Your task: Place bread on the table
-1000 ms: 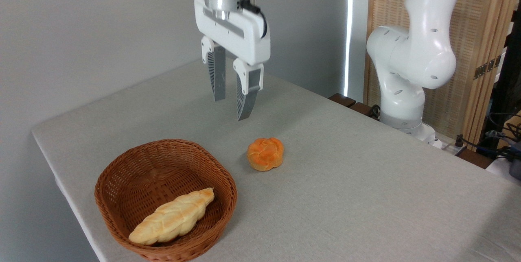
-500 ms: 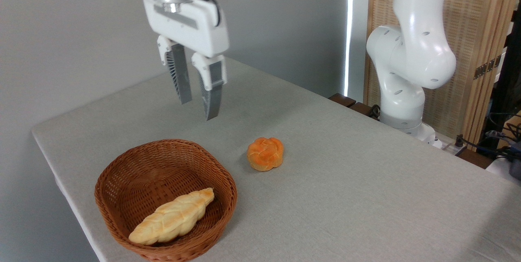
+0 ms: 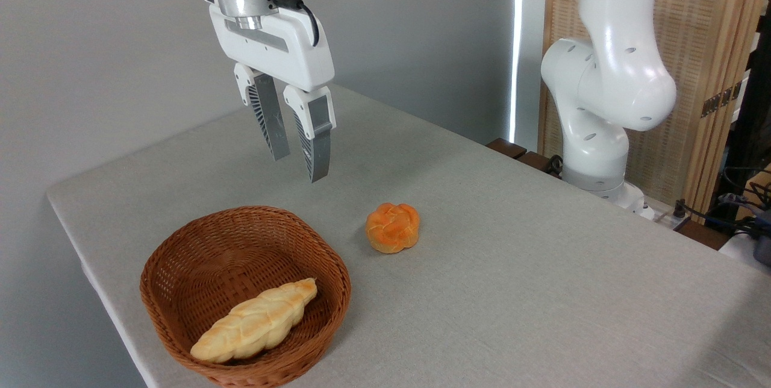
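Note:
The bread (image 3: 393, 227), a small round orange bun with a knotted top, lies on the grey cloth table (image 3: 512, 267), just right of the basket. My gripper (image 3: 299, 169) hangs in the air above the basket's far rim, up and to the left of the bread. Its two ribbed fingers point down, stand a little apart and hold nothing.
A brown wicker basket (image 3: 181, 255) sits at the front left near the table's edge, with a long pale braided loaf (image 3: 256, 320) inside. The white arm's base (image 3: 596, 153) stands at the back right. Cables and a wooden screen lie beyond it.
The gripper has moved left from above the bread to above the basket's far side, rising slightly. The bread and the loaf have stayed where they were.

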Tool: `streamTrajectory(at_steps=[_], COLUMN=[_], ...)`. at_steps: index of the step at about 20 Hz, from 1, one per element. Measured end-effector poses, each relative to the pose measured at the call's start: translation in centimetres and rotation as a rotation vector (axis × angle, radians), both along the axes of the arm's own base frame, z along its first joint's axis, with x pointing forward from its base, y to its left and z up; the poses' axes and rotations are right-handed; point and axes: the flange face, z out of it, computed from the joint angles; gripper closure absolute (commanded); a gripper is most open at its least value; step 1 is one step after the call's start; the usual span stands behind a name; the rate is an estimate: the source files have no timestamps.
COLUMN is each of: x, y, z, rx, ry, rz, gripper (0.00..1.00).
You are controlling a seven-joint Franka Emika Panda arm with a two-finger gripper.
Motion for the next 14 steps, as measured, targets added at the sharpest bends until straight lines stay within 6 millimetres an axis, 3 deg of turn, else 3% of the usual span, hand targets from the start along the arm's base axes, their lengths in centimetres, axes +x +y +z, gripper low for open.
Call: streamTrajectory(at_steps=[8,14], x=[0.3,0.1], y=[1.9,1.7], z=[0.2,0.1], rx=[-0.001,0.003], ry=[-0.003,0.007], rz=[0.033,0.029], gripper=[0.0,0.0])
